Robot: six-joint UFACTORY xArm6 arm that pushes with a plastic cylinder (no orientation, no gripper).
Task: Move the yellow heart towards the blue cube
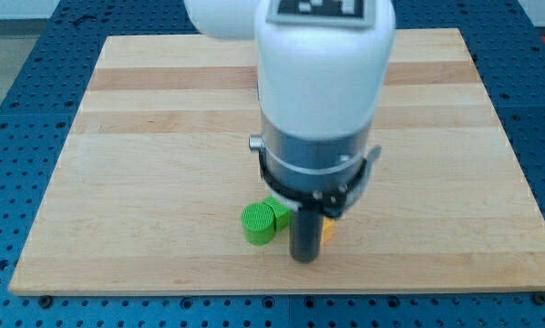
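My tip (303,259) rests on the board near the view's bottom, just left of a small yellow block (328,230). Only a sliver of that yellow block shows behind the rod, so I cannot make out its shape. A green cylinder (258,223) lies just left of the rod, with another green block (277,210) touching it on its right. I see no blue cube; the arm's white and grey body (318,100) hides the middle of the board.
The wooden board (145,164) lies on a blue perforated table (17,109). The board's bottom edge runs just below my tip.
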